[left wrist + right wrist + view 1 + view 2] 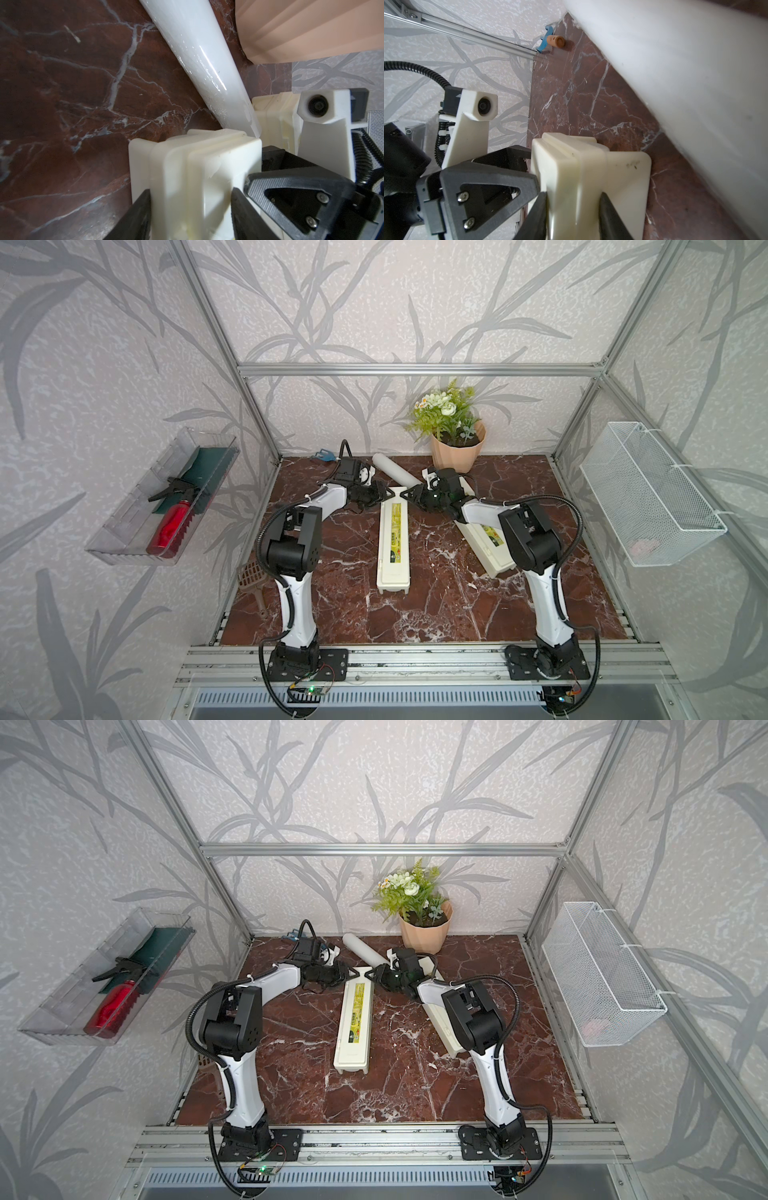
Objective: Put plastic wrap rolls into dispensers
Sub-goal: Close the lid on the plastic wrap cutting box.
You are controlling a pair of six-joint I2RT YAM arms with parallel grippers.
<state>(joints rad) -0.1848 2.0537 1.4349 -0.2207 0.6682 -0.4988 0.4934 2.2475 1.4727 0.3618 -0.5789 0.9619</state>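
Both pincers are met at the far end of the centre dispenser [392, 547]: the left gripper [388, 492] is brought in from the left, the right gripper [408, 494] from the right, tips nearly touching. In the left wrist view the black fingers [135, 216] are seen on either side of that cream end, open at a medium width, not yet holding it. In the right wrist view the fingers [610, 218] are clamped on the same end, narrower. Counted: two dispensers, one plastic wrap roll [392, 470], two arms. The centre dispenser is laid flat mid-table, lid down, label up, long axis running near to far. The right dispenser [484, 549] is laid diagonally, partly hidden under the right arm. The roll is laid flat on the marble just behind both grippers, long axis diagonal from far-left to near-right, its near end just beside the gripped end, its far end near the back wall. A flower pot [457, 456] is stood just right of it.
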